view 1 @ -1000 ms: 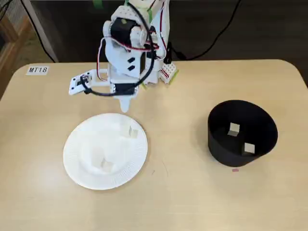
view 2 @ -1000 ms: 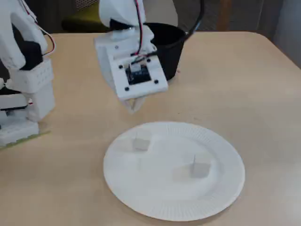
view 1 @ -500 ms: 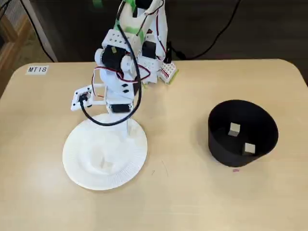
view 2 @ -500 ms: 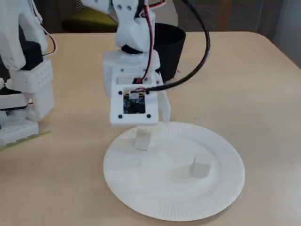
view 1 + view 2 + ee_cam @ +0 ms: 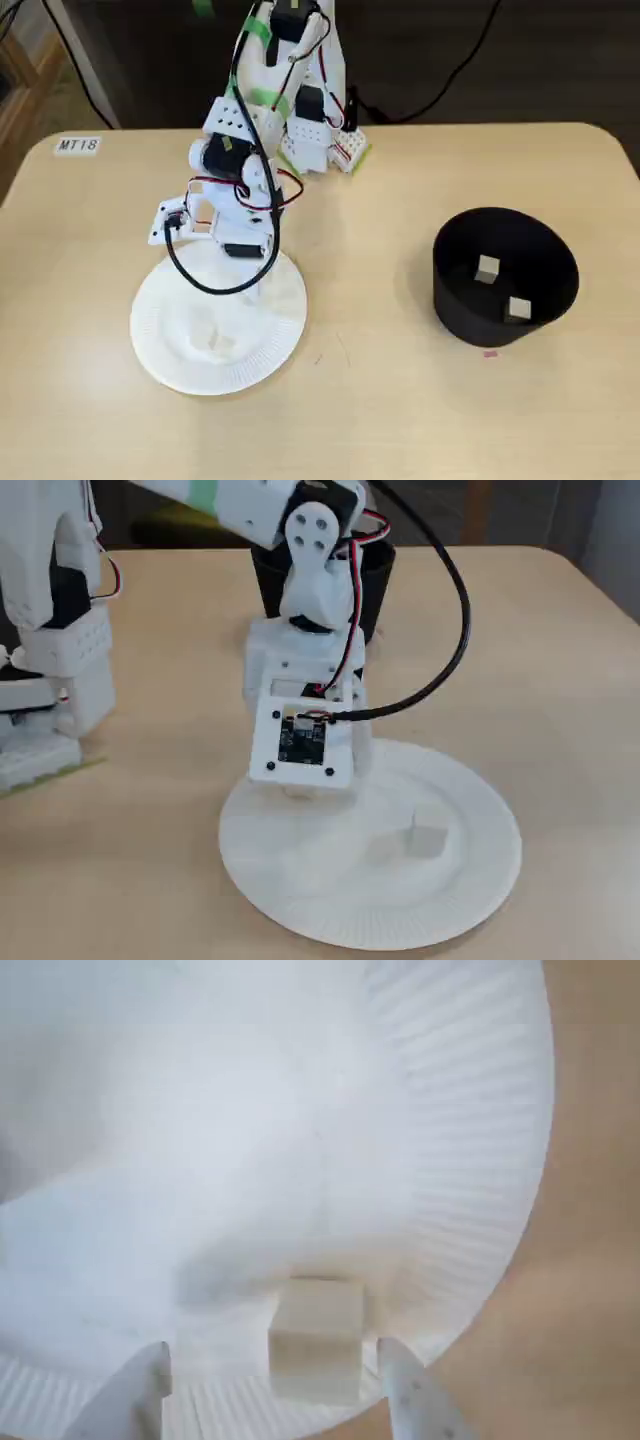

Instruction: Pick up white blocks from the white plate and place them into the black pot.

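In the wrist view my gripper point(image 5: 275, 1388) is open low over the white plate point(image 5: 470, 1160). One white block point(image 5: 315, 1345) sits between its fingertips point(image 5: 150, 1388) near the ribbed rim, with a gap on each side. In a fixed view the gripper point(image 5: 257, 287) reaches down onto the plate point(image 5: 170, 340), and a second block point(image 5: 220, 345) lies nearer the front. That second block point(image 5: 428, 838) also shows on the plate point(image 5: 470, 890) in another fixed view; the wrist camera board point(image 5: 300, 742) hides the fingertips there. The black pot point(image 5: 470, 310) holds two white blocks point(image 5: 487, 268).
The arm's base point(image 5: 315, 140) stands at the table's back edge, with cables trailing behind. A label reading MT18 point(image 5: 78, 145) is stuck at the back left. A small pink speck point(image 5: 489, 352) lies in front of the pot. The pot point(image 5: 375, 580) stands to the right of the arm.
The arm came down from above the plate's far rim onto the plate. The fingers spread apart and now straddle the block near the rim.
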Robot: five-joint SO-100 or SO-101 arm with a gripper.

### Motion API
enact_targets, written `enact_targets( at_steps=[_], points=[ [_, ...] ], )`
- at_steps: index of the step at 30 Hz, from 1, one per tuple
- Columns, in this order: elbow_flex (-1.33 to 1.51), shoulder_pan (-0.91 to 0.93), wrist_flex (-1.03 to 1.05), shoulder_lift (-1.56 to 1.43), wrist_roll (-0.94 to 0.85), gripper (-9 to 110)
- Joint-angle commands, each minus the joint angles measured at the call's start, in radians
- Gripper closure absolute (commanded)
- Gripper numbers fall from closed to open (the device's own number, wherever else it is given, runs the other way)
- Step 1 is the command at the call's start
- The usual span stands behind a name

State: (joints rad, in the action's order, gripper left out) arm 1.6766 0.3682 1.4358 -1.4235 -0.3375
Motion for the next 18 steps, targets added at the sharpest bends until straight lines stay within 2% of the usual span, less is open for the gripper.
enact_targets(
  at_steps=[1,7,13,18],
  points=[
    [-0.052,0.008,0.011,0.017,0.008,75],
    [-0.101,0.021,0.015,0.084,0.028,102],
    [-0.14,0.023,0.005,0.078,-0.006,104],
    [-0.126,-0.034,-0.17,-0.06,0.002,104]
  ],
)
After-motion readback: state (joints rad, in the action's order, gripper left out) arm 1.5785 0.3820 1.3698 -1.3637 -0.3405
